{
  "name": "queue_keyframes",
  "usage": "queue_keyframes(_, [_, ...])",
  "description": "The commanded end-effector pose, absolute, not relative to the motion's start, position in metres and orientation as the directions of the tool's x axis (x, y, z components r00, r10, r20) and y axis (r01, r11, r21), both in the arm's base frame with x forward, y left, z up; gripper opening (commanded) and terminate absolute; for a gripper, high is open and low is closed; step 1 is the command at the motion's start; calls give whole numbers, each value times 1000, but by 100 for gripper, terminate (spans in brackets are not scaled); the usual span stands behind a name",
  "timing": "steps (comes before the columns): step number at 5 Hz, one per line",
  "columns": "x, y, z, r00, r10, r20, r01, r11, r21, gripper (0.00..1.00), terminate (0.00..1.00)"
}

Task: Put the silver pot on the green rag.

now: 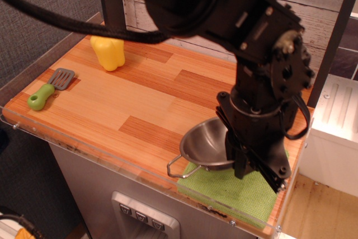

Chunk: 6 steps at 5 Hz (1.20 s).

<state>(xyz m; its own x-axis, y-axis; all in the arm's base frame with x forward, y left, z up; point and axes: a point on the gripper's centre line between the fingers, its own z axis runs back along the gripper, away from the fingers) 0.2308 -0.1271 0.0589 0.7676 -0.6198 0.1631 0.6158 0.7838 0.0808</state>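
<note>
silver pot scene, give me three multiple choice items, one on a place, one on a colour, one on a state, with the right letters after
1. Where is the silver pot?
A. beside the yellow pepper
B. over the green rag's left part
C. on the floor

2. What colour is the spatula's handle?
A. green
B. red
C. black

3. How does the pot sit?
A. flat and upside down
B. tilted in the gripper's hold
C. lying free on bare wood

Key: 1 B, the pot overlaps the green rag at the table's near right. 2 A, the spatula has a green handle and grey blade. 3 B, the gripper clamps the pot's right rim, and the pot leans with its opening up.
</note>
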Motion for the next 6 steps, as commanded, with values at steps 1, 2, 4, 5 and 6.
queue_keyframes(1, [224,-130,48,770,-628,111,623,778,76,100,0])
queue_keyframes(2, [222,-133,46,765,-636,100,635,771,48,100,0])
queue_keyframes(4, [213,-124,59,776,-618,125,620,784,27,100,0])
queue_keyframes(5, [210,-91,84,858,-466,214,471,882,29,100,0])
queue_keyframes(6, [218,-43,106,923,-278,268,275,960,49,100,0])
